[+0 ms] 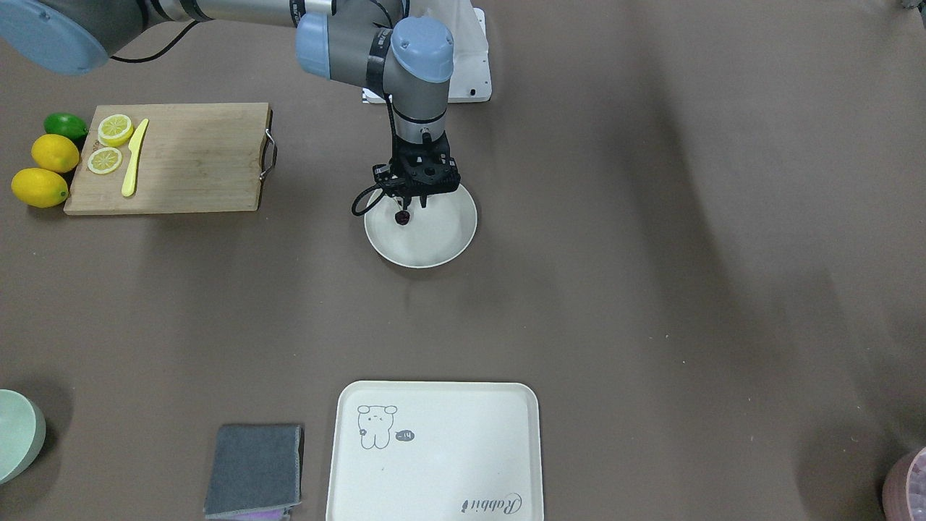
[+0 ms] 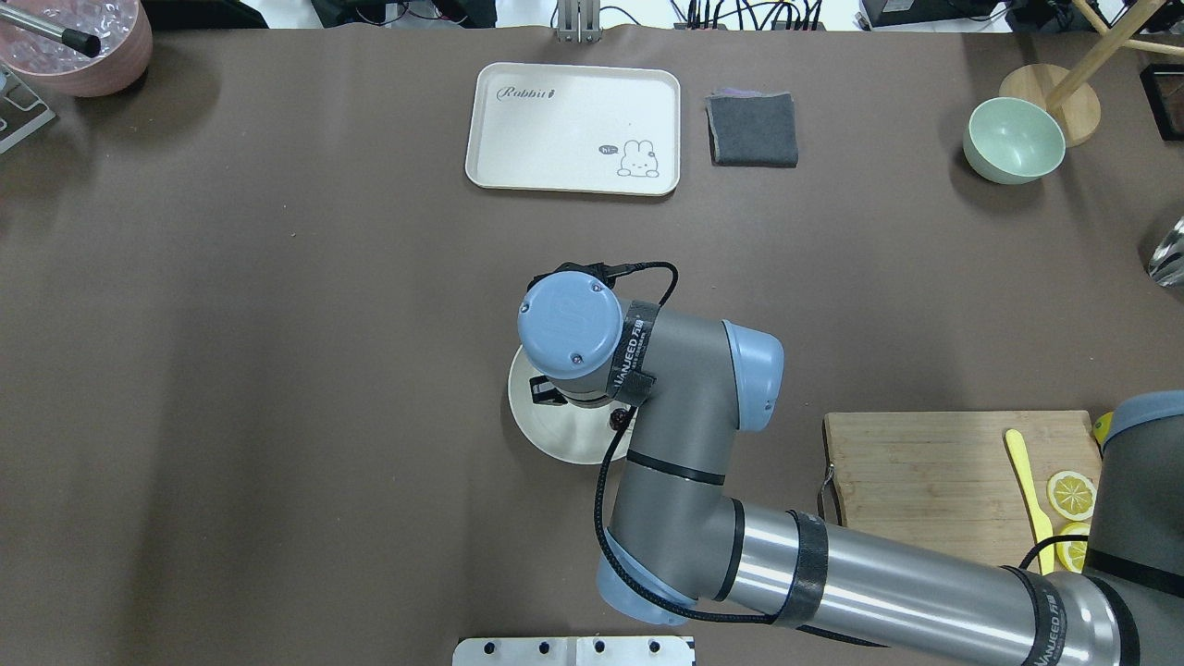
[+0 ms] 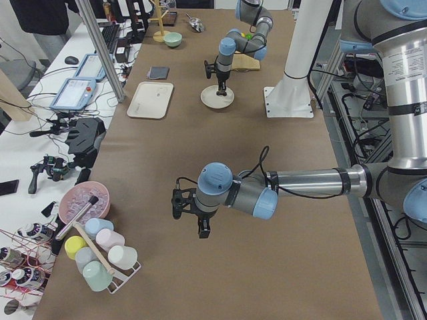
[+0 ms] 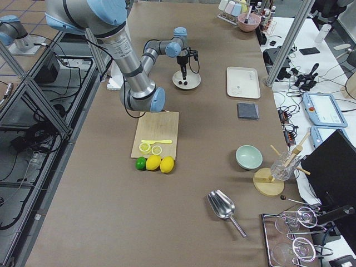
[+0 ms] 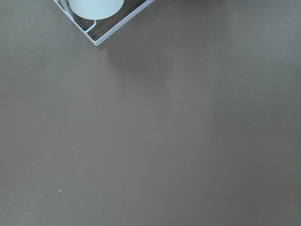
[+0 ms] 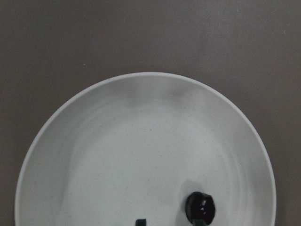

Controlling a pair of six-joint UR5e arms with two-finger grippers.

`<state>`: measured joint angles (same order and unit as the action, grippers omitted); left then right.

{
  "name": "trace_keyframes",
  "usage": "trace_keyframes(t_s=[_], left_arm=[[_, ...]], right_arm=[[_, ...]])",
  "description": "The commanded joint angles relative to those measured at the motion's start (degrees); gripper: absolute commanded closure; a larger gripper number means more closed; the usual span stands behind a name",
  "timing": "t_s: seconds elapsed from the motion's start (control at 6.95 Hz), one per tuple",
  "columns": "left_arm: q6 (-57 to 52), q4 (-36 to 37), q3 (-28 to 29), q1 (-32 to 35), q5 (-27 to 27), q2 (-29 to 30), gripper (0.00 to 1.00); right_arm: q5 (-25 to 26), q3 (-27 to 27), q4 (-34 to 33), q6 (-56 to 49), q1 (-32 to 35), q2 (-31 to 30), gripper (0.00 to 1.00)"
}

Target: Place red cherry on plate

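The round cream plate (image 1: 448,246) lies mid-table, and my right gripper (image 1: 412,204) points straight down over its robot-side half. The dark red cherry (image 1: 402,215) sits on the plate right under one fingertip, and I make out a second dark fruit there. In the right wrist view the cherry (image 6: 201,207) rests low on the plate (image 6: 141,117), and a second fingertip shows well apart from it, so the gripper looks open. My left gripper (image 3: 200,230) hovers over bare table far from the plate. It shows only in the exterior left view, so I cannot tell its state.
A wooden cutting board (image 1: 188,155) carries lemon slices and a yellow knife, with two lemons and a lime beside it. A cream tray (image 1: 434,449), a grey cloth (image 1: 253,470) and a mint bowl (image 1: 14,434) lie on the operators' side. A cup rack (image 3: 100,260) stands near the left arm.
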<state>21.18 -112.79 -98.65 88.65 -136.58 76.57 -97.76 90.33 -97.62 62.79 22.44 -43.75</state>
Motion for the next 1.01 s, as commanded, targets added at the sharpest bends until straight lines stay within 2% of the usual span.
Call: trace_keyframes(t_s=[0.0, 0.14, 0.29, 0.43, 0.58, 0.72, 0.86], left_arm=[[-0.4, -0.1, 0.0, 0.1, -0.1, -0.2, 0.02], [-0.7, 0.0, 0.3, 0.0, -0.2, -0.3, 0.02], [-0.9, 0.0, 0.5, 0.0, -0.3, -0.8, 0.02], [-1.0, -0.2, 0.1, 0.0, -0.7, -1.1, 0.02], [-2.7, -0.3, 0.3, -0.2, -0.8, -1.0, 0.02], [-7.9, 0.0, 0.4, -0.5, -1.8, -0.9, 0.02], [-10.1, 0.2, 0.6, -0.8, -4.4, 0.0, 0.02]], right_arm=[[-1.4, 0.7, -0.4, -0.9, 2.6, 0.2, 0.00], [-6.5, 3.1, -1.3, -3.3, 7.3, -1.1, 0.00], [-11.0, 10.3, -7.4, -10.7, 12.4, -5.0, 0.00], [-13.2, 19.3, -12.9, -18.3, 18.2, -11.6, 0.00], [-17.2, 23.2, -15.0, -26.6, 27.3, -17.0, 0.00], [-21.1, 24.1, -15.6, -36.8, 35.7, -22.7, 0.00], [-22.0, 23.7, -15.5, -45.9, 41.9, -27.5, 0.00]])
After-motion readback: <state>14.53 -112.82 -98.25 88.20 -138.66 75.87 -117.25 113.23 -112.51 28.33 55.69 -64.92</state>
